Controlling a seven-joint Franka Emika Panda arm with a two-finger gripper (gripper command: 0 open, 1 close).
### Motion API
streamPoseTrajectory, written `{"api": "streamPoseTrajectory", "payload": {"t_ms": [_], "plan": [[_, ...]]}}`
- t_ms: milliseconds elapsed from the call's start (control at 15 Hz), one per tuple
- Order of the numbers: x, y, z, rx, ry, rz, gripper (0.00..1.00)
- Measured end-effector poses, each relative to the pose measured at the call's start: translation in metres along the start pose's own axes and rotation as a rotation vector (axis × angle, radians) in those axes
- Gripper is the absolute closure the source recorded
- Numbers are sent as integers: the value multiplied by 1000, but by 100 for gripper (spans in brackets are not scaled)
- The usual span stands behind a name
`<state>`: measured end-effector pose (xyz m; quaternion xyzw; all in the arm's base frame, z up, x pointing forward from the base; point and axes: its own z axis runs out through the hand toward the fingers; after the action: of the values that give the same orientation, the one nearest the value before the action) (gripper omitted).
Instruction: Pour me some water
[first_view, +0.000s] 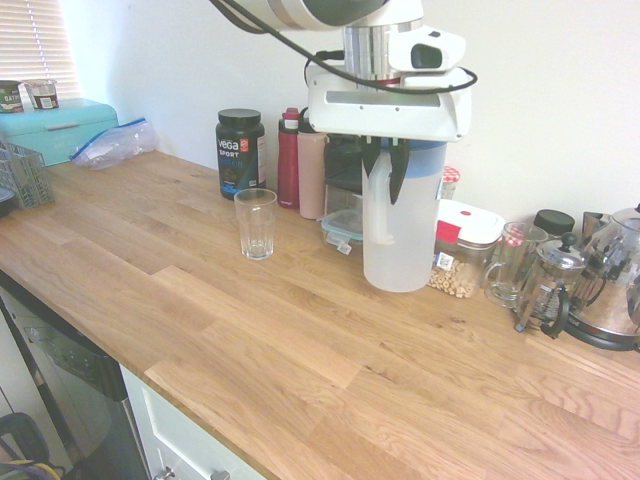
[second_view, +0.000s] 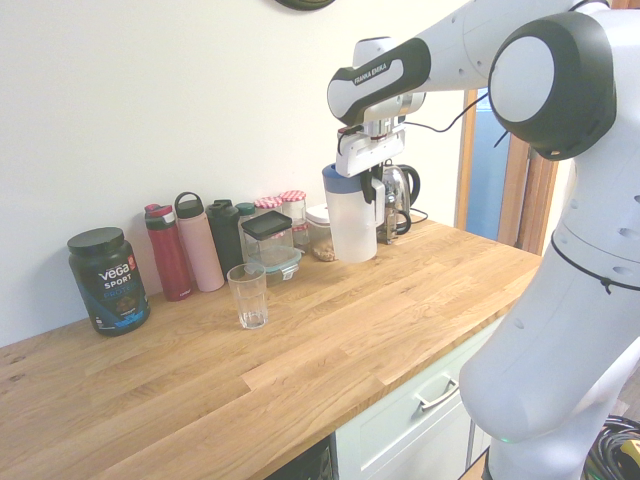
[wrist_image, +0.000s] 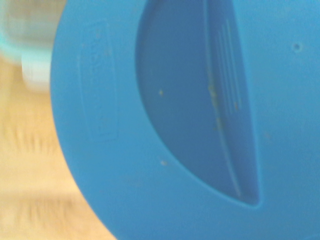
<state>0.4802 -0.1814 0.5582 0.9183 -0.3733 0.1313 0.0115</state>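
Gripper (first_view: 383, 188) closed on the handle of the pitcher (first_view: 402, 235), fingers either side of it, wrist right above the blue lid (wrist_image: 190, 150). Pitcher is upright at the back of the counter (first_view: 260, 345), just beside the nut container (first_view: 458, 262). Base looks to be on the wood or barely off it; can't call which from these angles.

Glass (first_view: 256, 225) is upright on the counter, apart from the pitcher, toward the protein tub (second_view: 108, 282). Red bottle (second_view: 168, 253) and pink bottle (second_view: 200, 246) stand behind it; low teal-rimmed box (second_view: 277, 264) sits between glass and pitcher. French press (first_view: 552, 283) is on the pitcher's other side.

Step in hand, my read: grasp made, pitcher being set back down. No pour going on. Next: open the fingers and let go of the handle. Watch for handle slip under load, and for a swinging base clipping the box.
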Motion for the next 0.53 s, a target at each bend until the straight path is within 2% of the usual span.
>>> {"api": "streamPoseTrajectory", "payload": {"t_ms": [200,533], "plan": [[-10,18,23,-13,-27,27,100],[-26,34,36,-25,-53,39,100]]}}
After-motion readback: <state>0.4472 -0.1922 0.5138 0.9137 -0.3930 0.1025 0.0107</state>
